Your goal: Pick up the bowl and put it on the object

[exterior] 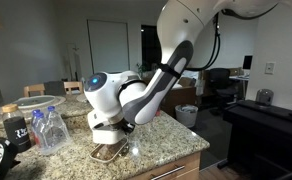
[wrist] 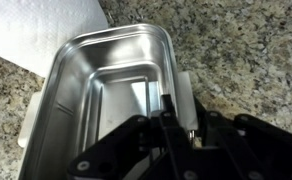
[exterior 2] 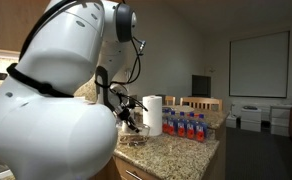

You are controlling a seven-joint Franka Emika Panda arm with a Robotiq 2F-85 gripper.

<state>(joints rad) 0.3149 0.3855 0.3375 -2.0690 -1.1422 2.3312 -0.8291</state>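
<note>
In the wrist view the bowl (wrist: 96, 90) takes up the left and middle of the frame. It is rounded-square, with a silver rim and a shiny grey inside. My gripper (wrist: 171, 115) is shut on the bowl's right wall, one finger inside and one outside. In an exterior view the gripper (exterior: 108, 138) hangs low over the granite counter, just above the rounded rectangular tray with a thin silver rim (exterior: 112, 153). The tray also shows under the gripper in an exterior view (exterior 2: 136, 138). The bowl itself is hard to make out in both exterior views. I cannot tell whether it touches the tray.
A white paper towel roll (exterior 2: 154, 113) stands close behind the gripper and shows in the wrist view (wrist: 36, 30). Several water bottles (exterior: 48, 128) (exterior 2: 186, 124) and a dark cup (exterior: 16, 131) stand on the granite counter (exterior: 166, 135). The counter's edge is near.
</note>
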